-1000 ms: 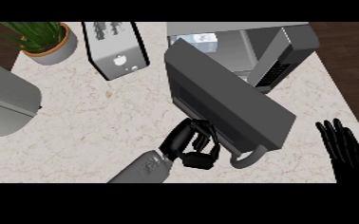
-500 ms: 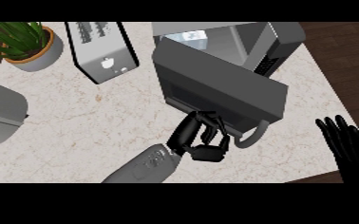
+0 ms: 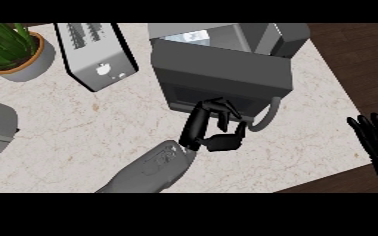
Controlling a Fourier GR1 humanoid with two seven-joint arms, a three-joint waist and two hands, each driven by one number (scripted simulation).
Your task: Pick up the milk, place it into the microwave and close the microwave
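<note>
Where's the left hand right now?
In the head view, the left hand is at centre, against the front of the microwave door, just left of the door handle.

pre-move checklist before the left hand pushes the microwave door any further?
1. Left hand against the microwave door: ok, fingers on its front face.
2. Door fully shut: not ok, a gap still shows inside the microwave.
3. Milk inside: cannot tell, only a pale patch shows.
4. Right hand out of the door's path: ok, at the right edge.
5. Toaster away from the door: ok.
</note>
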